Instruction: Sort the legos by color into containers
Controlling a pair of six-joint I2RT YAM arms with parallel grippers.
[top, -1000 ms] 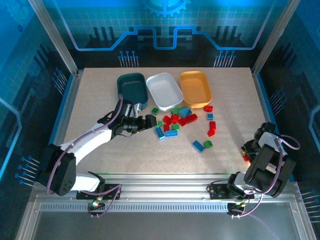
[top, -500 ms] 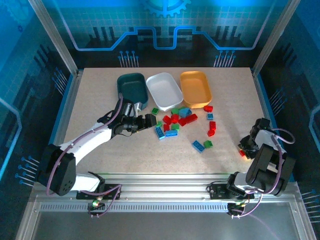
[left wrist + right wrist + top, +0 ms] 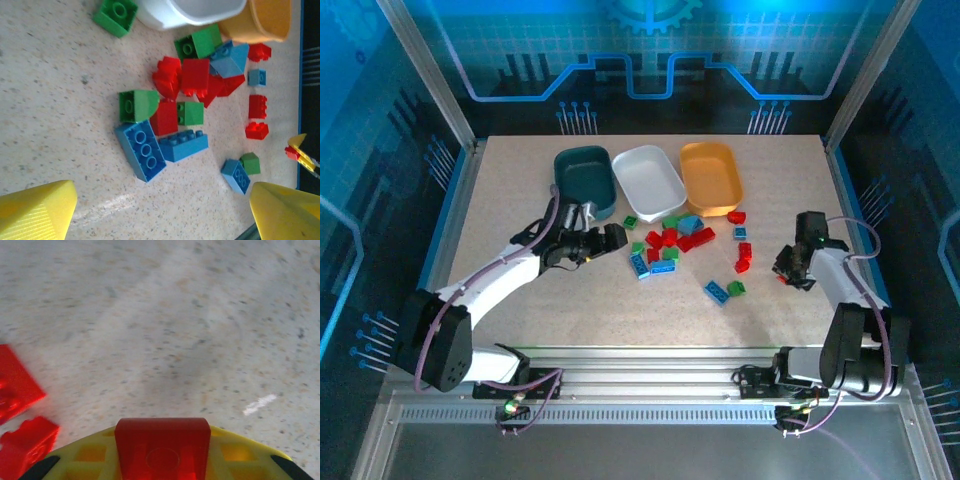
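Right gripper (image 3: 790,270) clenched on a red brick (image 3: 162,445), left gripper (image 3: 618,240) released beside the pile (image 3: 670,240)

From above, the right gripper hangs over bare table (image 3: 510,210), between a few stray red bricks (image 3: 744,256) and the right edge, and its load is hard to make out. The right wrist view settles it: the red brick sits pinched between the yellow fingers (image 3: 235,450), with two loose red bricks (image 3: 15,387) on the speckled surface to the left. The left gripper's jaws stand wide with nothing between them. Its wrist view shows the yellow fingers (image 3: 35,210) at the bottom corners, and past them stud detail that the overhead view blurs: a blue brick (image 3: 140,150) touching a longer blue brick (image 3: 183,145), with a green brick (image 3: 138,105) and red ones (image 3: 195,77) packed behind. A blue and green pair (image 3: 725,290) lies apart from the pile, nearer the bases. Farther back, the dark teal tray (image 3: 560,170), white tray (image 3: 645,180) and orange-yellow tray (image 3: 710,175) sit side by side, with the pile just in front of the white and orange-yellow ones. Open table runs wide on the left and along the near edge
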